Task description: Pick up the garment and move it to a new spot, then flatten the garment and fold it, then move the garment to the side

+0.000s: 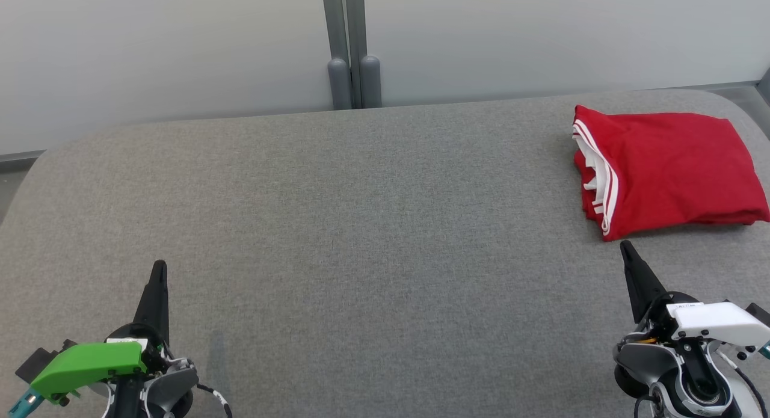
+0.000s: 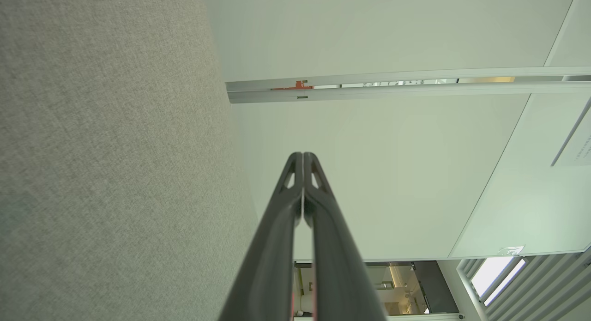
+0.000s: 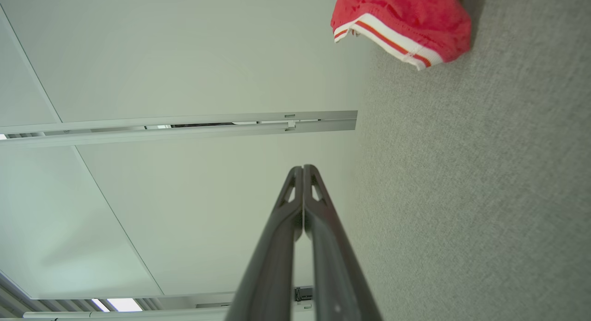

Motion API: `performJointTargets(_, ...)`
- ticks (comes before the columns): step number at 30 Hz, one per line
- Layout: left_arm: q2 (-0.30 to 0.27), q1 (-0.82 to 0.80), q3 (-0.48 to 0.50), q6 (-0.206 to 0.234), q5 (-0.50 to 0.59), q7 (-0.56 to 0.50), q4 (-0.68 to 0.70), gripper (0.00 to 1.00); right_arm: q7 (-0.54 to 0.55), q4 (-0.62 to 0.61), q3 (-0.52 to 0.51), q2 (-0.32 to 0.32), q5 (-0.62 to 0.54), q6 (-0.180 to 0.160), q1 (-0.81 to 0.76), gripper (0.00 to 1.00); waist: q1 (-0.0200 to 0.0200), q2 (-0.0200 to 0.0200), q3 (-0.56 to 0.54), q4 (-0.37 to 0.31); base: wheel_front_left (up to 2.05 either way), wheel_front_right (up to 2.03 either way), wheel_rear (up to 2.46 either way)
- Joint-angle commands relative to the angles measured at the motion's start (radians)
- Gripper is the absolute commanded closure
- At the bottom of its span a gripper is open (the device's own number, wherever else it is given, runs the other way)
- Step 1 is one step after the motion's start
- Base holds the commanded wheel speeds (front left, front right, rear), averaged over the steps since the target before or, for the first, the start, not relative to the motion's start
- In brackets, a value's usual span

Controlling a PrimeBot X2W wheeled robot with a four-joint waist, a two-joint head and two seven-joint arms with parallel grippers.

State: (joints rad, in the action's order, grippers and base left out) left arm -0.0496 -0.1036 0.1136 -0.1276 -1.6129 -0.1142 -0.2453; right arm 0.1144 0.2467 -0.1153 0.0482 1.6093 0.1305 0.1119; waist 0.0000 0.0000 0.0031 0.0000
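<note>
The red garment (image 1: 668, 171), trimmed with white stripes, lies at the far right corner of the bench (image 1: 361, 225). It is folded into a compact, roughly rectangular packet with the striped hems stacked on the side facing the bench's middle. I cannot tell whether it is a shirt or shorts. Being folded and pushed out to that corner, it looks to me like a piece set aside once the folding was done, with the broad grey middle of the bench left as working room.

Neither arm touches it. The left pincer (image 1: 159, 267) sits at the bench's near left, under a green wrist cover (image 1: 90, 364), and its two dark fingers are pressed together to a single point with nothing between them. The right pincer (image 1: 625, 245) sits at the bench's near right, under a white wrist cover (image 1: 716, 322). It is likewise together and empty, its tip just short of the garment's near edge but apart from it.

Both wrists ride low by the bench's near edge, with their fingers aimed across it toward the pale wall panels (image 1: 541, 39). Each wrist is rolled onto its side, so the bench fabric runs down one flank of its own view. It reads as a parked, symmetrical rest pose.
</note>
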Motion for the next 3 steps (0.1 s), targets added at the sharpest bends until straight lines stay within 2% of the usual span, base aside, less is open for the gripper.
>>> performJointTargets(1, -0.001, -0.010, 0.002, -0.006, 0.000, -0.003, 0.002, 1.00, 0.003, -0.005, -0.001, 0.001, 0.007, 0.000, -0.008, 1.00, 0.0000, 0.0000, 0.000, 0.000, 0.00, 0.00, 0.00)
performJointTargets(3, -0.001, -0.010, 0.002, -0.006, 0.000, -0.003, 0.002, 1.00, 0.003, -0.005, -0.001, 0.001, 0.007, 0.000, -0.008, 1.00, 0.0000, 0.0000, 0.000, 0.000, 0.00, 0.00, 0.00)
